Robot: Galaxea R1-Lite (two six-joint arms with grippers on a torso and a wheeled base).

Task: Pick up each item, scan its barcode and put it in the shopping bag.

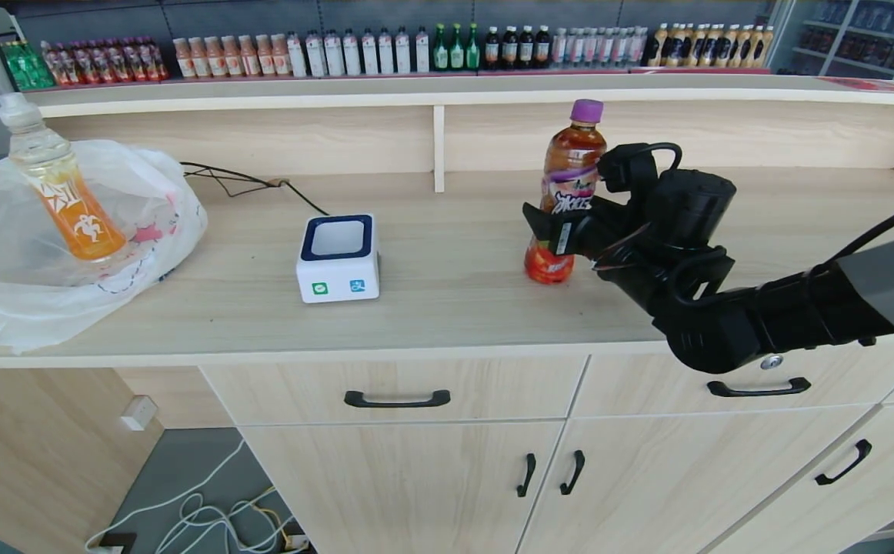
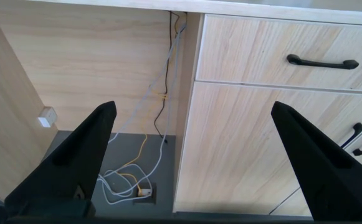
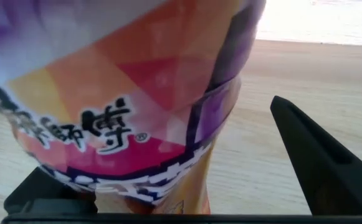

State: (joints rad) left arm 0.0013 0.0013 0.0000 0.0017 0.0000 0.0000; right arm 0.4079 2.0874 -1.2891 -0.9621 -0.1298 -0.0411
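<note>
Two bottles are showing along the counter [image 1: 455,308]. Farthest left, the bag [image 1: 1,308] is lying open with the bagged bottle [image 1: 62,192] leaning inside it, so that item is looking finished. The left gripper [image 2: 193,162] is hanging below the counter edge, facing the cabinet [image 2: 243,137], its jaws spread wide and carrying nothing.

Near the middle, the scanner [image 1: 338,258] is sitting with its window facing up, well apart from both bottles. To the right, the purple-cap bottle [image 1: 570,192] is standing roughly upright, its base seeming to rest on the counter. The right gripper [image 1: 558,231] is straddling its lower label. The right wrist view is showing a gap between one finger and the bottle, so I am judging the jaws not yet closed.

The grasp step is in hand. Next, the jaws are needing to close, lift, and carry the bottle left, turning its barcode toward the scanner window.

Both labels are carrying bold print, which I am leaving unread. The scanner front is bearing two small square icons, green and blue.
</note>
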